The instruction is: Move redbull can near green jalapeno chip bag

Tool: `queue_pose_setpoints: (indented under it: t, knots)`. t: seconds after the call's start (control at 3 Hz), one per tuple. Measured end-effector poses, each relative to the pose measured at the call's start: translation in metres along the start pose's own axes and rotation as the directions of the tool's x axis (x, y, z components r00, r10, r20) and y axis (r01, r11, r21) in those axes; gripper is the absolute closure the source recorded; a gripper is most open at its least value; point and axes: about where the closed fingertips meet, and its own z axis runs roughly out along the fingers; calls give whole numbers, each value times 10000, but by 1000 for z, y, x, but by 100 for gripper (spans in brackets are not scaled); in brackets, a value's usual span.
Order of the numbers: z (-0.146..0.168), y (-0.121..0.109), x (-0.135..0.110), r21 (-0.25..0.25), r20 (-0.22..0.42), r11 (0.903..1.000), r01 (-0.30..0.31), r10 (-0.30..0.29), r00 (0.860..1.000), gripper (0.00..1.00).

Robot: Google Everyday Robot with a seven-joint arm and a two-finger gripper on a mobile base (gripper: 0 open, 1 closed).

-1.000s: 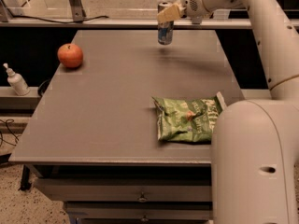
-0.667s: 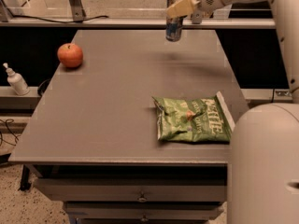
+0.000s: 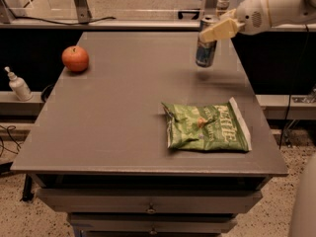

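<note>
The redbull can is a slim silver can with blue patches. It hangs in the air above the far right part of the table, tilted slightly. My gripper comes in from the upper right and is shut on the can's upper half, one cream finger across its front. The green jalapeno chip bag lies flat on the table near the front right, white end strip to the right. The can is above and behind the bag, apart from it.
A red apple sits at the table's far left. The grey table has drawers below its front edge. A white pump bottle stands on a ledge left of the table. The arm spans the upper right.
My gripper has carried the can to the right and toward the front, closer to the chip bag. The bag and the apple have not moved.
</note>
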Motion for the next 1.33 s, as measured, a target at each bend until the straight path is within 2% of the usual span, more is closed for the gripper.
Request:
queue_pose_setpoints:
  t: [0.33, 1.0, 1.33]
  knots:
    - [-25, 14, 47, -425, -160, 9991, 1, -7, 9999, 100]
    - [-77, 33, 73, -603, -124, 9974, 390, -398, 9991, 100]
    - [-88, 48, 83, -703, -65, 9963, 502, -508, 9987, 100]
